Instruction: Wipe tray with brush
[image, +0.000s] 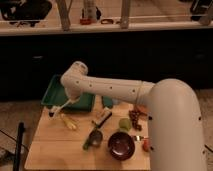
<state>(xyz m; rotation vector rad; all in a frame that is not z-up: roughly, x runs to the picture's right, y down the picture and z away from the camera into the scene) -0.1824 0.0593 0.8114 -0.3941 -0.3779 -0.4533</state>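
**Brush in reach at the tray's front rim: handling notes**

You have the tray (57, 90) sitting at the back-left corner of the table (50, 150), partly overhanging the back edge. The arm bends down over it, and the gripper (71, 101) sits at the tray's front rim, mostly hidden under the wrist.

The brush (61, 107) runs from the gripper out toward the left edge of the table, its free end low over the wood near the yellow cob (69, 121). It looks to be in the gripper, but you cannot tell from this view whether the jaws are clamped on it or loose.

Handling, as judgement: the brush looks slim, light and stiff, with a smooth handle that may twist in a two-finger grip. Take it near mid-handle so the head can press flat. The tray looks like light plastic; expect it to slide under wiping pressure.

Also on the table: a dark bowl (121, 144) near the front edge.

No brand, label or writing is readable anywhere.
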